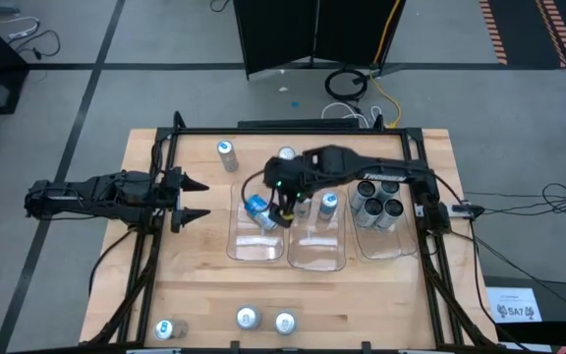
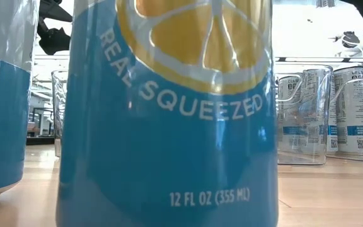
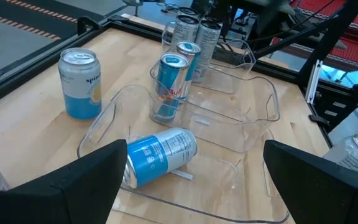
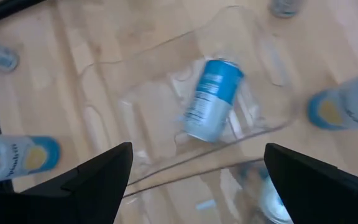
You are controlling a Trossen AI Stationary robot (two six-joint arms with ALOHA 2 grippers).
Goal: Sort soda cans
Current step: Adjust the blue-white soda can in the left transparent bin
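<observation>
Where it lies on its side, the blue-and-white cylindrical metal can (image 3: 159,155) rests inside the left clear ribbed plastic tray (image 3: 229,186), its silver top toward the tray wall. Above it the right claw (image 1: 285,214) hangs with fingers spread wide, holding nothing. Off to the side, the left claw (image 1: 193,199) waits equally wide and empty over the pale wooden tabletop (image 1: 195,285).

From above I get even, soft overhead light on the table (image 1: 214,295), with faint shadows only. The right wrist view is smeared with blur; the lying can (image 4: 211,99) shows no readable label. At table height one can (image 2: 169,113) fills the view, glossy with streaky reflections, against a washed-out bright room.
</observation>
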